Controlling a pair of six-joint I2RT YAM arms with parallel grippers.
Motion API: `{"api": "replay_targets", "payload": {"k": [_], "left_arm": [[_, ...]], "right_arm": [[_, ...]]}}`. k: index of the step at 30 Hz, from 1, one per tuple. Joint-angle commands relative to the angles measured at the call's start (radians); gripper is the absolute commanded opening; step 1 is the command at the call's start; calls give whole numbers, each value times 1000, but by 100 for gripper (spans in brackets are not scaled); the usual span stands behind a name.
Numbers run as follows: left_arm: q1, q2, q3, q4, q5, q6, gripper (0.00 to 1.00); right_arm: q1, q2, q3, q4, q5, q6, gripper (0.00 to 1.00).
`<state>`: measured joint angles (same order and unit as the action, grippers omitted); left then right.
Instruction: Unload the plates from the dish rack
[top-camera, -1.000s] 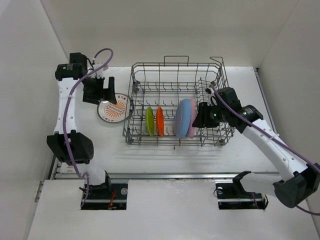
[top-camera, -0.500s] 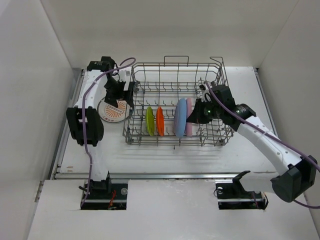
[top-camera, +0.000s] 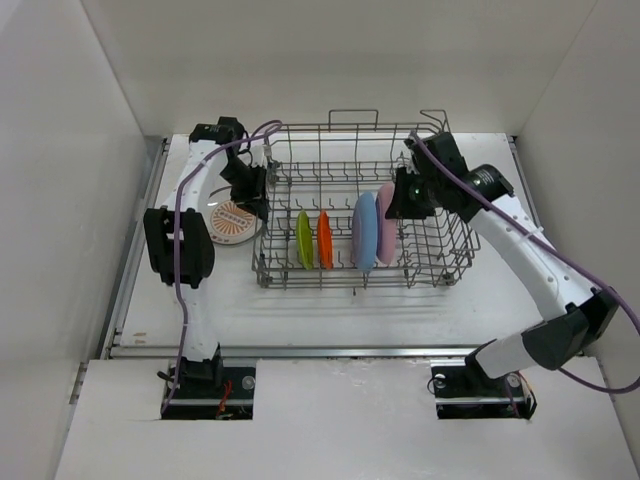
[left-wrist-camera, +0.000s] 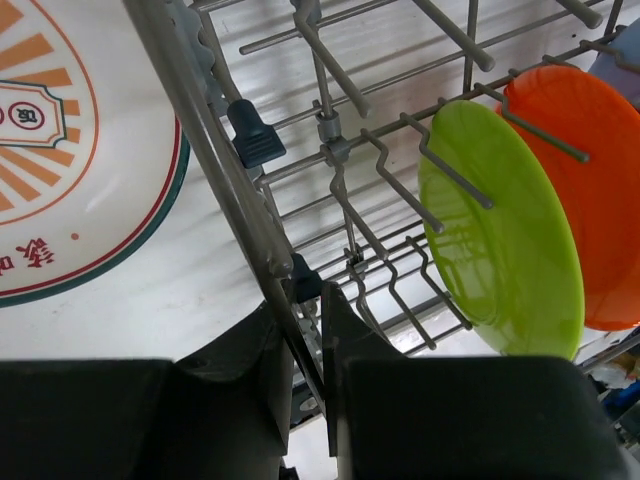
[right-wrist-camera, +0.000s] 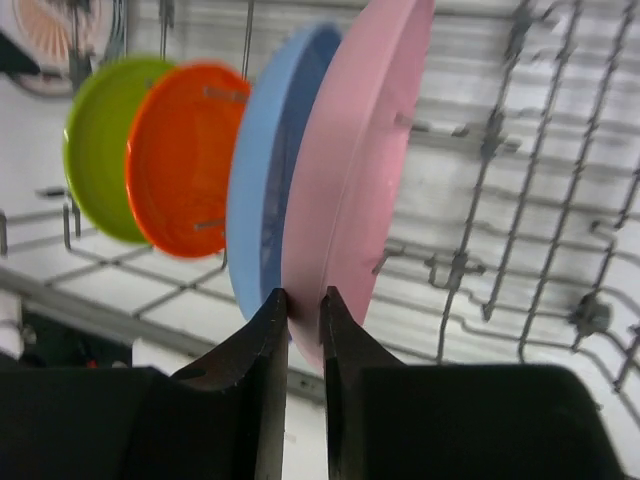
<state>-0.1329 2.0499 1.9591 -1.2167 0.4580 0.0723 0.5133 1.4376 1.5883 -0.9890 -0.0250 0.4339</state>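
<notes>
We see the right pincer (right-wrist-camera: 302, 322) inside the rack (top-camera: 350, 285), its two fingers drawn almost together on the upper rim of the pink plate (right-wrist-camera: 360, 170), which stands on edge between them. Just beside it on the left stands the blue plate (right-wrist-camera: 265, 200), its rim close against the left finger. The orange plate (right-wrist-camera: 180, 160) and then the green plate (right-wrist-camera: 100, 140) stand farther along the same row, all upright between the tines.

From above, the pink plate (top-camera: 386, 222) sits slightly farther back than the blue one (top-camera: 364, 232).

The left pincer (left-wrist-camera: 305, 330) is at the rack's left wall, its fingers nearly closed with the top rail (left-wrist-camera: 200, 120) running between them. We cannot tell whether they press it. A white patterned plate (top-camera: 228, 225) with an orange sunburst lies flat on the table (top-camera: 330, 310), just outside that wall, below the pincer.
</notes>
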Motion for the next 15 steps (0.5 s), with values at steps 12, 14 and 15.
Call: {"api": "replay_targets", "payload": {"k": [12, 14, 15], "left_arm": [[6, 23, 86, -47, -36, 23, 0], [6, 23, 86, -38, -36, 23, 0], [6, 23, 61, -21, -47, 23, 0]], "right_arm": [[-36, -19, 352, 122, 358, -52, 0], [-36, -8, 416, 122, 433, -61, 0], [-36, 1, 435, 122, 465, -81, 0]]}}
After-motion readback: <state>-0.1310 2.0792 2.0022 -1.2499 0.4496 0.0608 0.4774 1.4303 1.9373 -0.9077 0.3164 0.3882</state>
